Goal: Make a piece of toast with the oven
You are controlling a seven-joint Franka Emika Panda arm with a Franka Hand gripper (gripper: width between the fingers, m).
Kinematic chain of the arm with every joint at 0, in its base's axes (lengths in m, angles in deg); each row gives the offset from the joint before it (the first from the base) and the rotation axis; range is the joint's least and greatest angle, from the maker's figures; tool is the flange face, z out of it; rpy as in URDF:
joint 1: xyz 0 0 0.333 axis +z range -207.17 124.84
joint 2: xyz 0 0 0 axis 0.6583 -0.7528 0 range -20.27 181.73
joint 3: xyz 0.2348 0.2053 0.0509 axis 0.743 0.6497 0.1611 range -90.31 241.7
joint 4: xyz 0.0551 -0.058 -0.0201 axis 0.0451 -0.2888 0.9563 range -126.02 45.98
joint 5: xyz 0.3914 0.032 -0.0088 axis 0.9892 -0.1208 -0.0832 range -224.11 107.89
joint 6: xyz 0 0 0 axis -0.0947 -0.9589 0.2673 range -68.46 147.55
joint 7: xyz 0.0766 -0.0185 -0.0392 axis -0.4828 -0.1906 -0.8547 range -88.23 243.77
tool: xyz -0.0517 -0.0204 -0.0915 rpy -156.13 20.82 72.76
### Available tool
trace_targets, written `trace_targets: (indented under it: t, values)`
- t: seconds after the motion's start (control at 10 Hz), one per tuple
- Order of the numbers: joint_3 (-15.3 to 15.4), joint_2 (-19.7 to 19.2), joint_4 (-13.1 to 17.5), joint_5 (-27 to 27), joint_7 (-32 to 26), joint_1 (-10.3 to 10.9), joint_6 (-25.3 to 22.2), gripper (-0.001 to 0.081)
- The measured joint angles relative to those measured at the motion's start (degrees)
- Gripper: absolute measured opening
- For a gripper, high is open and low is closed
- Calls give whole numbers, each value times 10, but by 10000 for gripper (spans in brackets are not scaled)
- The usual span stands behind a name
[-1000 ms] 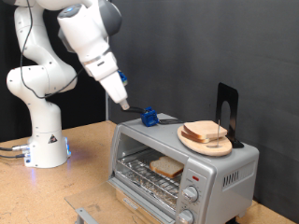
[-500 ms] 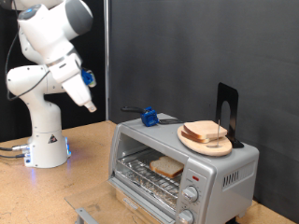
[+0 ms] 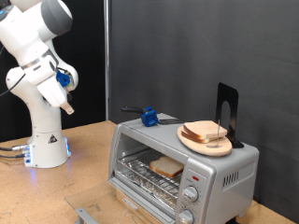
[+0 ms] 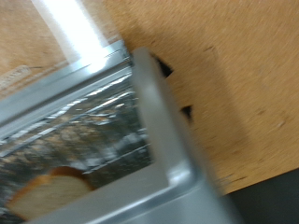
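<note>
A pale tan slice of bread with a darker crust [image 3: 167, 168] lies on the wire rack inside the boxy silver toaster oven [image 3: 177, 164], low and right of centre in the exterior view; the wrist view shows the same slice [image 4: 49, 193] over the foil-lined floor, seen past the oven's grey metal edge [image 4: 177, 140]. So loading looks done; the glass door is open; whether the round knobs [image 3: 191, 193] are set cannot be told from these pictures. The white arm's two-finger gripper [image 3: 67, 107] hangs at the left of the frame, well apart from the oven, holding nothing visible; whether its fingers are apart or together cannot be made out. On the oven's top rest a round wooden plate [image 3: 192, 142] carrying more bread, a black stand [image 3: 227, 112] and a small blue object [image 3: 149, 117]. The oven stands on a brown wooden tabletop [image 3: 84, 173] before a dark backdrop.
</note>
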Motion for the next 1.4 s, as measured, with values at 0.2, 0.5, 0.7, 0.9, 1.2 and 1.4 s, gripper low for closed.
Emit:
trace_targets:
  t: [0.2, 0.5, 0.7, 0.9, 1.2, 1.4]
  values:
    - [13, -2, -12, 38, 118, -9, 41, 808]
    - [12, -49, 0, 69, 262, -39, 71, 808]
    - [12, -47, 0, 73, 269, -38, 51, 808]
    - [8, -64, 22, 110, 384, -40, 11, 808]
    - [-24, -142, 79, 132, 473, -43, -28, 808]
    - [-41, -193, 110, 128, 473, -45, -33, 808]
